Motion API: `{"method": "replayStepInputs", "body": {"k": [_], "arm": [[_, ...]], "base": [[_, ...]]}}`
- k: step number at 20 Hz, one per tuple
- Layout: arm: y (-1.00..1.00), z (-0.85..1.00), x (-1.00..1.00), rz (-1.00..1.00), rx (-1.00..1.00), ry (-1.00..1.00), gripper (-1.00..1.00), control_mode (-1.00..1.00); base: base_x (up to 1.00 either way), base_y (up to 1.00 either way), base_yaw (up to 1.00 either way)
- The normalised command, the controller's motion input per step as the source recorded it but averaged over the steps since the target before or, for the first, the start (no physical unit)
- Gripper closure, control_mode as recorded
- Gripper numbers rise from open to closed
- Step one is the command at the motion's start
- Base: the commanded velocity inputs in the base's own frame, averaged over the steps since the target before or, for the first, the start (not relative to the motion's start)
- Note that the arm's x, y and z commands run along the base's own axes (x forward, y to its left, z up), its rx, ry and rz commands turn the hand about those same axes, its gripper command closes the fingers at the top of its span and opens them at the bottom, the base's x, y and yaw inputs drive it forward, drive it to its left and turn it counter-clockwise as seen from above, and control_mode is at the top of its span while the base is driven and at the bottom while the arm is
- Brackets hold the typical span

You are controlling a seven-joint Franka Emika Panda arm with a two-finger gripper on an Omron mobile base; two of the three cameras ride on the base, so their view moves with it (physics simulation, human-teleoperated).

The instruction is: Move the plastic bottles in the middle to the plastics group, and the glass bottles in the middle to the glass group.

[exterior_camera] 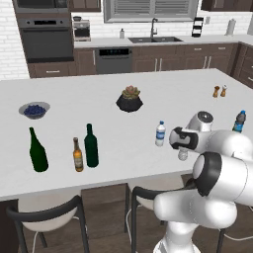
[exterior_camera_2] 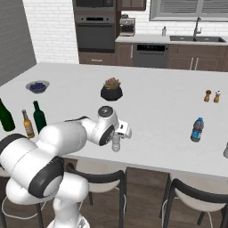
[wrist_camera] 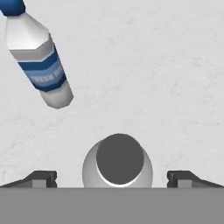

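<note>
My gripper (wrist_camera: 113,180) hangs open right over a small clear plastic bottle (wrist_camera: 119,161), seen from above by its grey cap, with one fingertip (wrist_camera: 40,178) on each side and apart from it. This bottle (exterior_camera: 183,154) (exterior_camera_2: 116,143) stands near the counter's front edge under the gripper (exterior_camera: 182,148) (exterior_camera_2: 118,135). A second water bottle with a blue label (exterior_camera: 160,133) (wrist_camera: 40,61) stands just beyond. The blue-tinted bottle (exterior_camera: 239,121) (exterior_camera_2: 196,129) is far right. At the left stand the wine bottle (exterior_camera: 37,150) (exterior_camera_2: 5,116), the beer bottle (exterior_camera: 78,155) (exterior_camera_2: 28,124) and the straight green bottle (exterior_camera: 91,146) (exterior_camera_2: 39,116).
A potted succulent (exterior_camera: 129,99) sits mid-counter, a bowl of blueberries (exterior_camera: 34,109) at the far left, and salt and pepper shakers (exterior_camera: 220,91) at the far right. Chairs (exterior_camera: 47,217) are tucked under the counter's (exterior_camera: 123,170) front edge. A grey object (exterior_camera_2: 225,150) is cut by the right border.
</note>
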Motion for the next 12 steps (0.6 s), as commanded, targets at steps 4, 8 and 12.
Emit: {"method": "replayStepInputs", "body": {"k": [4, 8, 12], "arm": [[0.00, 0.00, 0.00, 0.00, 0.00, 0.00, 1.00, -1.00], [0.00, 0.00, 0.00, 0.00, 0.00, 0.00, 1.00, -1.00], [-0.09, 0.04, 0.00, 0.00, 0.00, 0.00, 1.00, -1.00]], "base": [[0.00, 0.00, 0.00], [0.00, 0.00, 0.00], [0.00, 0.00, 0.00]]}}
